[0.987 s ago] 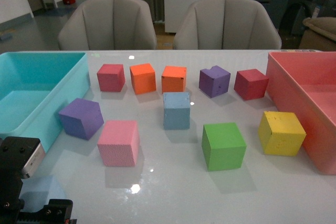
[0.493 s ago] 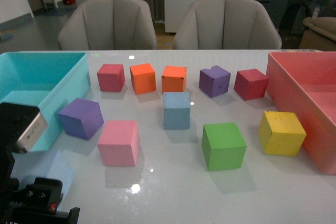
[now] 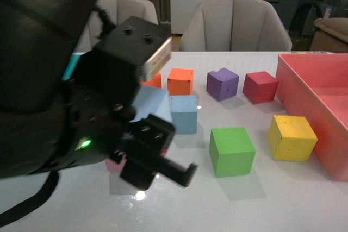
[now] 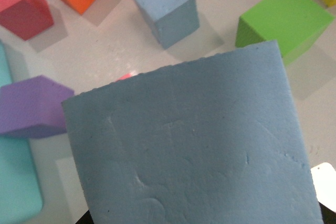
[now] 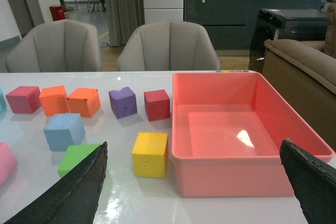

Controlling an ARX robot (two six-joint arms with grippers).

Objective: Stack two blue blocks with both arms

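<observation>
One pale blue block [image 4: 189,145] fills the left wrist view, and my left gripper [image 3: 147,107] is shut on it and holds it above the table. In the front view a corner of it [image 3: 151,100] shows beside the black left arm [image 3: 81,112]. The other blue block [image 3: 184,113] rests on the table centre, just right of the held one; it shows also in the wrist views [image 4: 167,6] [image 5: 64,130]. My right gripper [image 5: 194,198] is open and empty, high over the near table, its fingers [image 5: 79,192] wide apart.
A green cube [image 3: 232,150] and a yellow cube [image 3: 292,137] sit near the front. Orange [image 3: 180,81], purple [image 3: 222,83] and red [image 3: 260,86] cubes line the back. A pink bin [image 3: 312,88] stands right, a turquoise bin [image 4: 16,182] left, beside another purple cube [image 4: 31,106].
My left arm has risen from the lower left corner and swung up and right with the blue block, and now blocks the left half of the front view.
</observation>
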